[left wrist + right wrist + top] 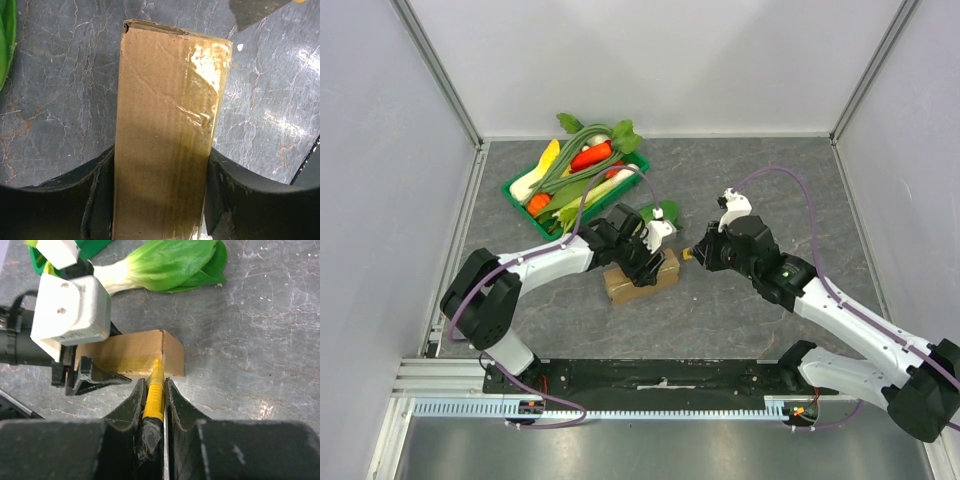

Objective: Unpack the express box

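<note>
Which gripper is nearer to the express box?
Left. The left gripper straddles the express box, fingers against both sides; the right gripper stands off its end, only its yellow tool close to the box.

A grey stone-look table with white walls around it.

The table top (760, 190) is dark grey with thin pale and rusty lines, like marble. Plain white walls (660, 60) stand at the top, left and right of the frame. Silver metal posts (438, 72) lean up from the two back corners. Along the bottom of the frame run a silver rail (420, 375) and a shiny metal sheet (650, 450). Bright light makes white shiny spots (280, 120) on the table.
</note>
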